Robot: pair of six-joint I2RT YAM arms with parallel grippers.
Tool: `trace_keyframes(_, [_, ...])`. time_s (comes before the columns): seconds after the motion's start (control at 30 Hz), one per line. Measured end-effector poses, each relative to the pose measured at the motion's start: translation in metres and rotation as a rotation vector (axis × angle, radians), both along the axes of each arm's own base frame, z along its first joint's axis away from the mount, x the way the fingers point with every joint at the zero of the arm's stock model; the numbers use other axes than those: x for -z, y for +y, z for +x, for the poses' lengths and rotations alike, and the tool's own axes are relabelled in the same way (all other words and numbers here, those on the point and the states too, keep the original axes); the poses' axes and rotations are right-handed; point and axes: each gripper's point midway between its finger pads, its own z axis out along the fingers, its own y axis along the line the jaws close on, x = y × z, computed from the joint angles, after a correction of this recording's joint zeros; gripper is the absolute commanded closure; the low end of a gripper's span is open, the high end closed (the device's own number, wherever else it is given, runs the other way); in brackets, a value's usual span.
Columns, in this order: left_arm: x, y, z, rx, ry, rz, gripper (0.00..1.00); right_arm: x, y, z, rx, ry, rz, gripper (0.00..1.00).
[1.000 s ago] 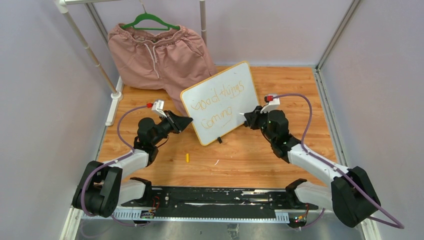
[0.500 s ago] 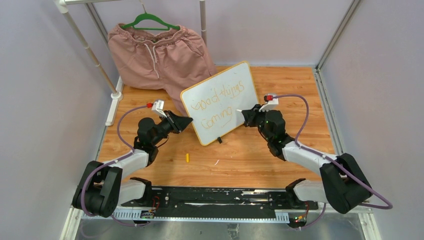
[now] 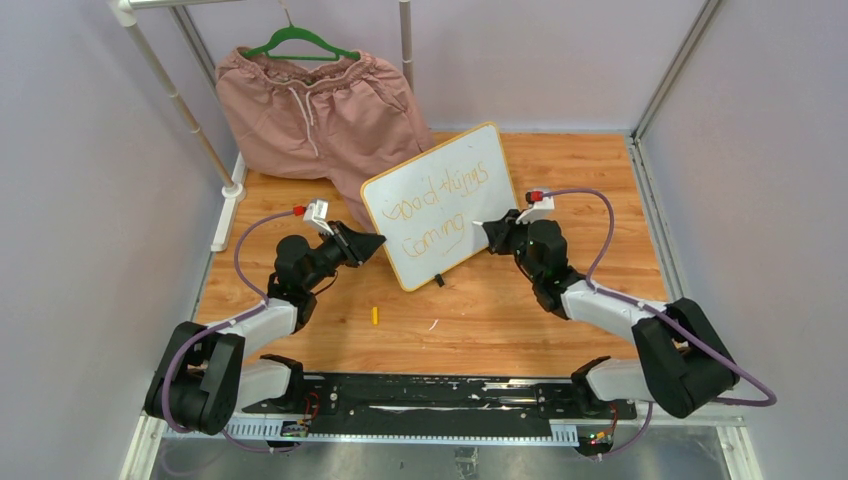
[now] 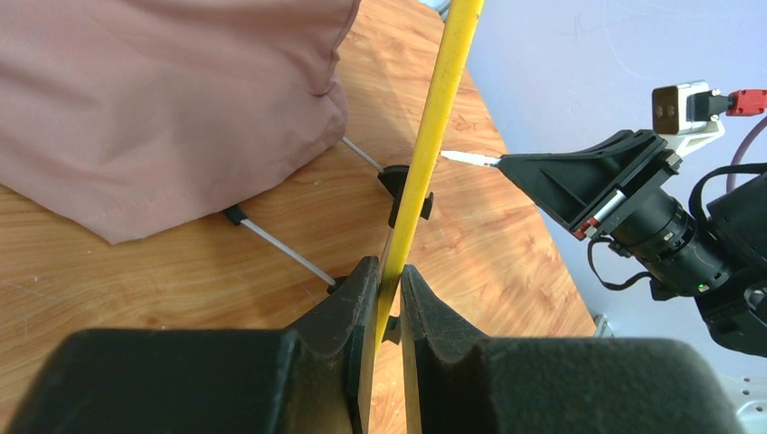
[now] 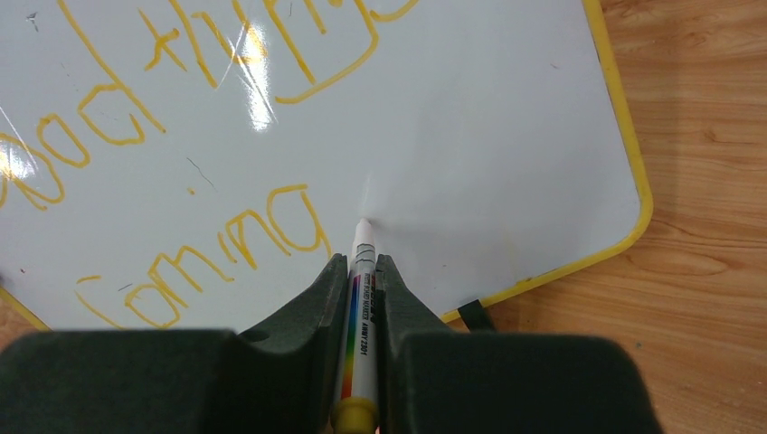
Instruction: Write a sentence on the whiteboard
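Tabletop [image 3: 560,300]: wood-look surface filling the middle of the top view, with pale walls all round it.
Whiteboard [image 3: 455,215]: centre of the top view, standing tilted on its little black clip feet [image 4: 398,181], thin yellow frame.
Sentence [image 5: 208,258]: orange "good things" over "coming". Looks unfinished to me.
Marker [image 5: 360,316]: the tip sits just right of the last g. Can't tell if it's actually touching.
Right gripper [image 5: 360,262]: squeezed onto the marker barrel.
Left gripper [image 4: 387,271]: pinching the board's frame edge at lower centre of its own view, steadying it.
Risk 1: if the tip drags sideways on the way in, you'd get a stray streak by "coming".
Risk 2: push too hard and the board could rock back or twist out of that thin pinch.
Background: pink shorts [image 3: 315,105] on a green hanger, upper left behind the board.
Loose bit: small yellow piece [image 3: 375,316] on the wood, lower centre.
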Motion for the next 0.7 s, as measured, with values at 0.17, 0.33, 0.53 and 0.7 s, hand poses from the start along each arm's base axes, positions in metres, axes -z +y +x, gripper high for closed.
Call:
trace_keyframes(0.17, [0.0000, 0.0001, 0.0001, 0.000, 0.000, 0.000, 0.81, 0.0057, 0.0002, 0.0010, 0.001, 0.012, -0.006, 1.00])
trace_keyframes(0.33, [-0.0003, 0.0000, -0.0001, 0.000, -0.001, 0.000, 0.81, 0.0063, 0.0010, 0.0036, 0.004, 0.008, 0.003, 1.00])
trace_keyframes(0.53, [0.0009, -0.0016, -0.0016, 0.009, 0.002, 0.003, 0.81, 0.0075, 0.0024, 0.0080, 0.009, 0.000, 0.015, 1.00])
trace_keyframes(0.7, [0.0009, -0.0019, -0.0019, 0.010, 0.002, 0.003, 0.81, 0.0076, 0.0027, 0.0091, 0.010, -0.002, 0.019, 1.00])
